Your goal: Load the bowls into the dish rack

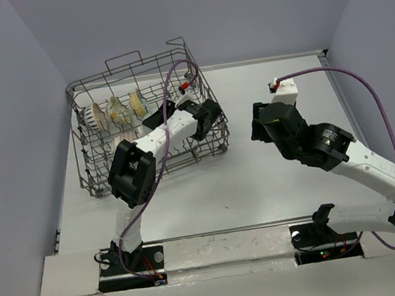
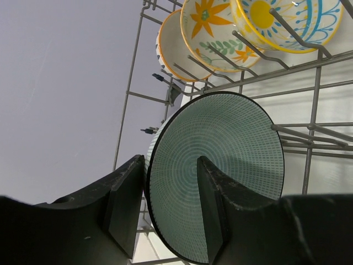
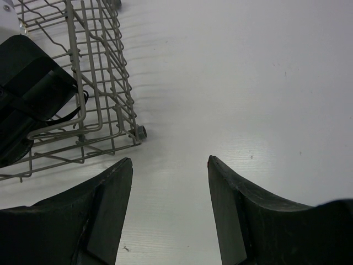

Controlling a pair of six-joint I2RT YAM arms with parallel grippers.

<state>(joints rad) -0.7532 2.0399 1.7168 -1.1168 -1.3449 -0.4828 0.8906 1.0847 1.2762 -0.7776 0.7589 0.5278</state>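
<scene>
Left claw [image 2: 171, 161] is straddling the rim of the teal bowl [image 2: 231, 149] among the dish rack [image 1: 88, 156] tines, and I cannot tell if it is gripping. Next it's needing a clean release. Right claw [image 3: 170, 163] is hovering open.

left gripper [image 2: 171, 165] — extended forward, perhaps clamped | right gripper [image 3: 169, 163] — jaws apart

Grey wire dish rack [image 2: 315, 99]. Inside it: teal bowl [image 2: 231, 160], fine dotted rings, dark rim; flowered bowls [image 2: 207, 27], white with orange-yellow blooms.
</scene>
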